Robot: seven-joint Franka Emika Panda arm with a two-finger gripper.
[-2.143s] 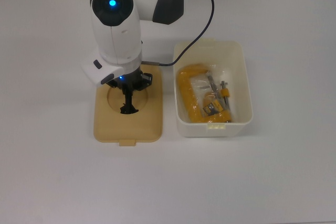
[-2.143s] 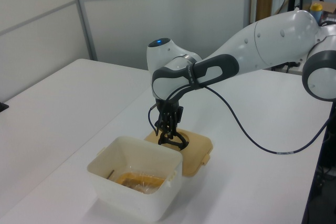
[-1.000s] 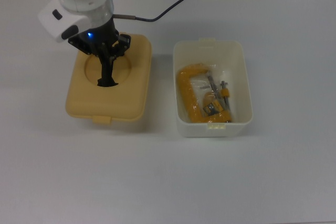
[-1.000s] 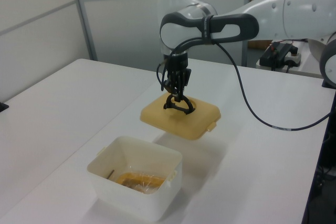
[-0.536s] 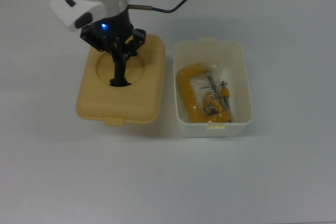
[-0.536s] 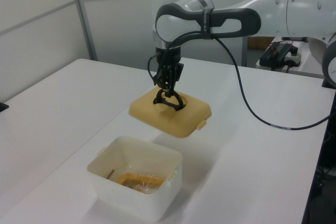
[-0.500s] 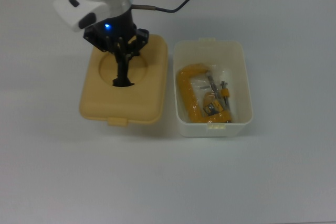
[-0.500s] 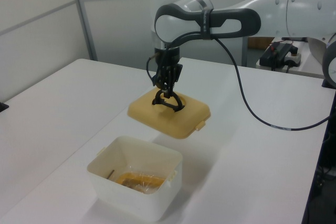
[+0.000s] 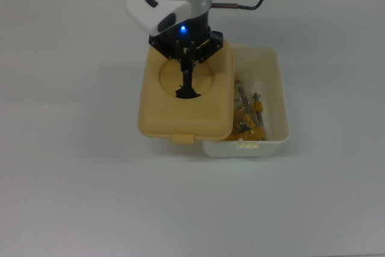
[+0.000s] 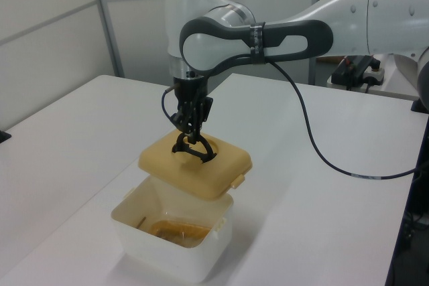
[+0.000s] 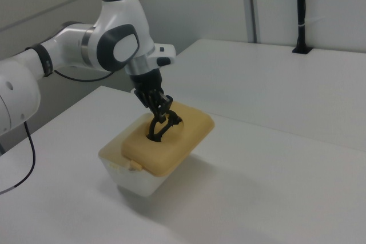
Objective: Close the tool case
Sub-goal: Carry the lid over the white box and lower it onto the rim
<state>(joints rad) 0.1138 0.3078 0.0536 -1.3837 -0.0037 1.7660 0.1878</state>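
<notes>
Hanging from the gripper [image 9: 187, 79], which pinches its black handle [image 9: 188, 92], the tan lid [image 9: 186, 97] covers the top view's left part of the white tub [image 9: 274, 97]. In the left view it floats above the tub on the desk [image 10: 80, 132]; in the right view it sits offset.

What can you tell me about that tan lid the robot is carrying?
The lid is tan, plastic-looking and rectangular with rounded corners. A round recess in its top holds a black handle, and a small tab sticks out from one edge. The gripper is shut on the handle, holding the lid in the air, slightly tilted. It hangs over part of the white tub, offset toward the top view's left and not yet seated, so the tub is still partly open.
</notes>
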